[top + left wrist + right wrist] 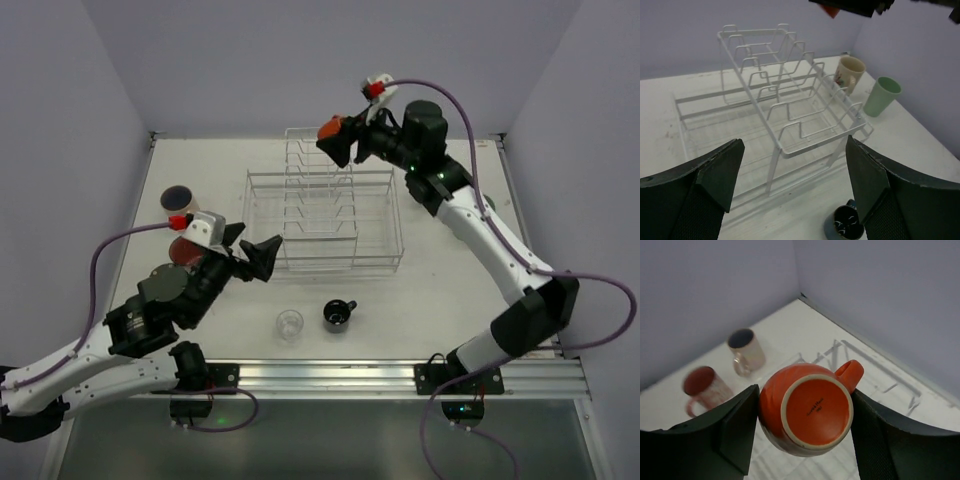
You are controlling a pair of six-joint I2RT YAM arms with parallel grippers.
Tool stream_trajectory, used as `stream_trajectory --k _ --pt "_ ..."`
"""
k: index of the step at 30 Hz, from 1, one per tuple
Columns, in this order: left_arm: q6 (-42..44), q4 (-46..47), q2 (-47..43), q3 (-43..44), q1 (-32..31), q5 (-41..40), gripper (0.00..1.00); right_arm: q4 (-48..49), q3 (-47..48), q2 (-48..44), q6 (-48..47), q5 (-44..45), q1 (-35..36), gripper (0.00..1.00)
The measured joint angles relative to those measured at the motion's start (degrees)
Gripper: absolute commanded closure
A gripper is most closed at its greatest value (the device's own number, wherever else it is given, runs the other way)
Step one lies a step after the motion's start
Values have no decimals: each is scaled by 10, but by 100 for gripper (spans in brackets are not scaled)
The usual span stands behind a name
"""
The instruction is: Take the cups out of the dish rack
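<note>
The wire dish rack [325,215] stands mid-table with no cup in it, and also shows in the left wrist view [770,95]. My right gripper [340,142] is high over its far end, shut on a small orange-red mug [330,128]. In the right wrist view the mug [807,410] is held base toward the camera between the fingers. My left gripper [262,255] is open and empty by the rack's near left corner. A dark-blue mug [338,314] and a clear glass [290,323] stand in front of the rack.
Two pink cups [178,198] [185,250] stand on the table at the left, the nearer one partly hidden by my left wrist. A cream mug [850,74] and a mint-green tumbler [881,96] stand right of the rack. A metal rail [400,372] runs along the near edge.
</note>
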Motion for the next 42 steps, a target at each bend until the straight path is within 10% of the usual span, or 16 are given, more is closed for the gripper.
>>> stream_trajectory --k 7,15,42 --pt "-42 147 124 29 2 177 28 228 -369 -272 352 4 0 74" --pt "-87 249 248 57 -4 350 36 357 -566 -442 644 32 0 76" --pt "108 268 358 163 -131 190 37 386 -641 -526 780 61 -2 76"
